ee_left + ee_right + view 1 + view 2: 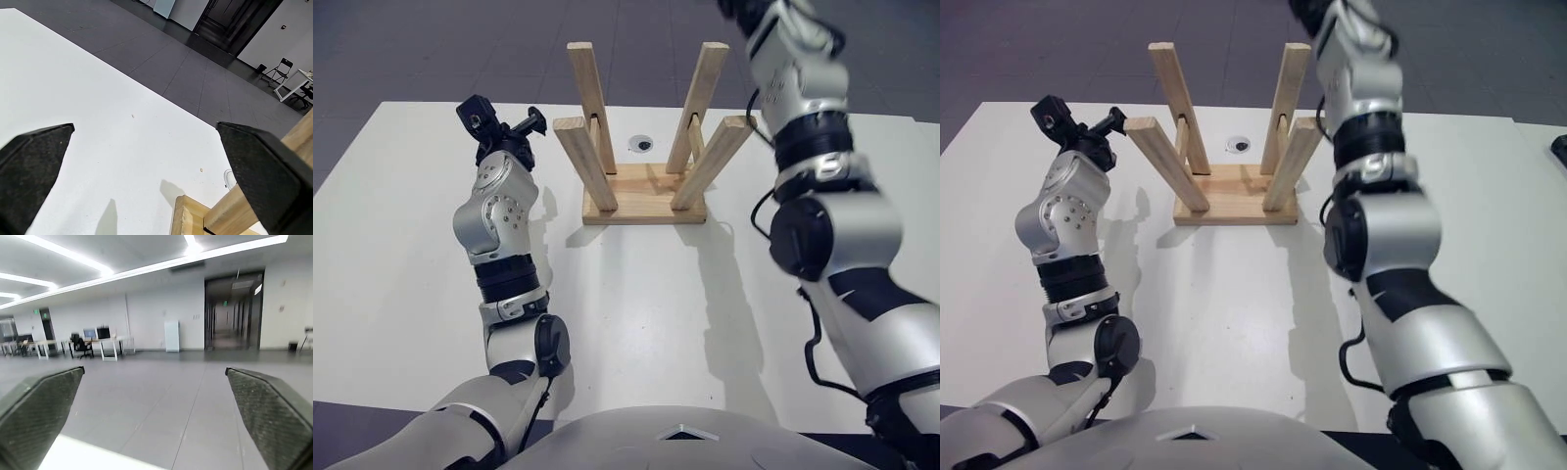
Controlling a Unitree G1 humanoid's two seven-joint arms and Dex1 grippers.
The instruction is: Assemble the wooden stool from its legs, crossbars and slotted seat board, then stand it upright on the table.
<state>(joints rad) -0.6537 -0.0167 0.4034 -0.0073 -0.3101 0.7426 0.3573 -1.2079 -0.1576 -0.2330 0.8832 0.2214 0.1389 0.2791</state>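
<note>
The wooden stool (644,201) lies upside down at the far middle of the white table (411,245), seat board flat and several legs (585,162) slanting upward. My left gripper (145,126) is open and holds nothing. It hovers just left of the stool, level with the near-left leg top (188,215). My right arm (803,108) rises at the stool's right side and runs off the top of the view. My right gripper (154,369) is open and holds nothing, its pads (34,406) pointing out into the room above the table.
A small round hole (644,145) sits in the table behind the stool. Bare tabletop stretches in front of the stool and to the left. The far table edge (460,104) runs just behind the stool, with grey floor beyond.
</note>
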